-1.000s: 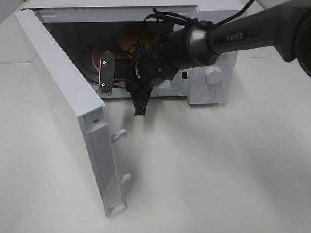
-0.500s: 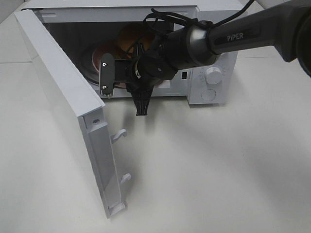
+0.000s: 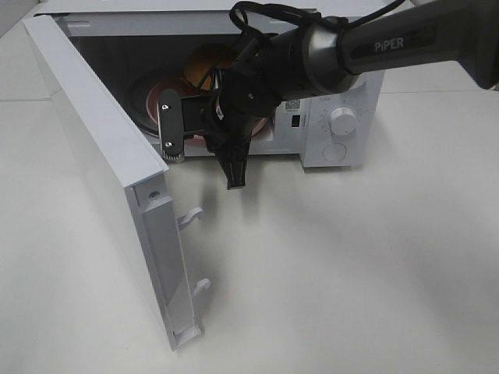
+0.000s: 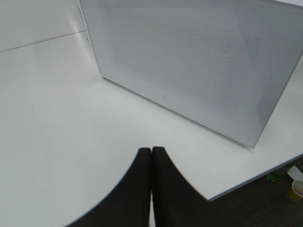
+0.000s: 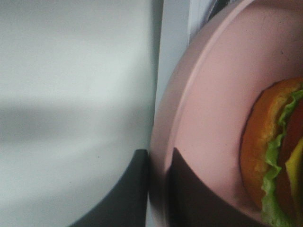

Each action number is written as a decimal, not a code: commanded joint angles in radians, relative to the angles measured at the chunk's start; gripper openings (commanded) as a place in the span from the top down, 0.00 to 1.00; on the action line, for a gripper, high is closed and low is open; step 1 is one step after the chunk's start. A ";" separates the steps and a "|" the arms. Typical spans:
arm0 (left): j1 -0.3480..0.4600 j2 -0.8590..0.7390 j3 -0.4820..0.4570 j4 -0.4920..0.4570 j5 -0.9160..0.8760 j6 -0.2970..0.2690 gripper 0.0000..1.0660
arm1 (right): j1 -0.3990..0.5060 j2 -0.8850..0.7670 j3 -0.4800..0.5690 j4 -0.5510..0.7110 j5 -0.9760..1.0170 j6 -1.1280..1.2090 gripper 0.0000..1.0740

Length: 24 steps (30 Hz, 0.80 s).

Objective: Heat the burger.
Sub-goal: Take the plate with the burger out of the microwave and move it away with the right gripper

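Just beyond the right gripper (image 5: pixel 158 189), which was clenched on the pink plate's (image 5: pixel 208 118) rim, sat the burger (image 5: pixel 277 156), likely light, soft and loosely stacked, so best carried by that stiff rim.

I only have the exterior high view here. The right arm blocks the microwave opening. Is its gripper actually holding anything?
Observer: Yes. In the right wrist view the right gripper is shut on the rim of the pink plate.
Operator: Is the burger on that plate?
Observer: Yes, the burger sits on it, lettuce and cheese showing.
Operator: And the left gripper?
Observer: The left gripper is shut and empty, above the table beside the microwave's open door.
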 commanded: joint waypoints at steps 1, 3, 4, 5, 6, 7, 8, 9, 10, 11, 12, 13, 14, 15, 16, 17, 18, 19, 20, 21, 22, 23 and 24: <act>0.000 -0.022 0.001 -0.001 0.000 0.002 1.00 | -0.001 -0.036 0.000 0.018 -0.018 -0.061 1.00; 0.000 -0.022 0.001 -0.001 0.000 0.002 1.00 | -0.001 -0.042 0.003 0.028 -0.013 -0.074 1.00; 0.000 -0.022 0.001 -0.001 0.000 0.002 1.00 | -0.001 -0.052 0.013 0.028 -0.015 -0.079 1.00; 0.000 -0.022 0.001 -0.001 0.000 0.002 1.00 | -0.001 -0.056 0.020 0.028 -0.018 -0.088 1.00; 0.000 -0.022 0.001 -0.001 0.000 0.002 1.00 | -0.001 -0.056 0.020 0.028 -0.018 -0.088 1.00; 0.000 -0.022 0.001 -0.001 0.000 0.002 1.00 | 0.009 -0.064 0.038 0.027 -0.022 -0.110 1.00; 0.000 -0.022 0.001 -0.001 0.000 0.002 1.00 | 0.009 -0.064 0.038 0.027 -0.022 -0.110 1.00; 0.000 -0.022 0.001 -0.001 0.000 0.002 1.00 | 0.010 -0.079 0.063 0.027 -0.032 -0.135 1.00; 0.000 -0.022 0.001 -0.001 0.000 0.002 1.00 | 0.010 -0.079 0.063 0.027 -0.032 -0.135 1.00; 0.000 -0.022 0.001 -0.001 0.000 0.002 1.00 | 0.017 -0.096 0.100 0.028 -0.060 -0.155 1.00; 0.000 -0.022 0.001 -0.001 0.000 0.002 1.00 | 0.020 -0.103 0.113 0.019 -0.075 -0.156 1.00; 0.000 -0.022 0.001 -0.001 0.000 0.002 1.00 | 0.020 -0.103 0.113 0.019 -0.075 -0.156 1.00; 0.000 -0.022 0.001 -0.001 0.000 0.002 1.00 | 0.020 -0.122 0.147 -0.001 -0.092 -0.156 1.00; 0.000 -0.022 0.001 -0.001 0.000 0.002 1.00 | 0.020 -0.122 0.147 -0.001 -0.092 -0.156 1.00; 0.000 -0.022 0.001 -0.001 0.000 0.002 1.00 | 0.021 -0.137 0.175 -0.015 -0.110 -0.156 1.00; 0.000 -0.022 0.001 -0.001 0.000 0.002 1.00 | 0.021 -0.152 0.193 -0.018 -0.119 -0.156 1.00; 0.000 -0.022 0.001 -0.001 0.000 0.002 1.00 | 0.021 -0.152 0.193 -0.018 -0.119 -0.156 1.00; 0.000 -0.022 0.001 -0.001 0.000 0.002 1.00 | 0.021 -0.158 0.202 -0.020 -0.126 -0.156 1.00; 0.000 -0.022 0.001 -0.001 0.000 0.002 1.00 | 0.021 -0.158 0.202 -0.020 -0.126 -0.156 1.00; 0.000 -0.022 0.001 -0.001 0.000 0.002 1.00 | 0.021 -0.179 0.224 -0.033 -0.144 -0.156 1.00; 0.000 -0.022 0.001 -0.001 0.000 0.002 1.00 | 0.021 -0.198 0.243 -0.038 -0.156 -0.156 1.00; 0.000 -0.022 0.001 -0.001 0.000 0.002 1.00 | 0.021 -0.198 0.243 -0.038 -0.156 -0.156 1.00; 0.000 -0.022 0.001 -0.001 0.000 0.002 1.00 | 0.021 -0.206 0.251 -0.040 -0.155 -0.156 1.00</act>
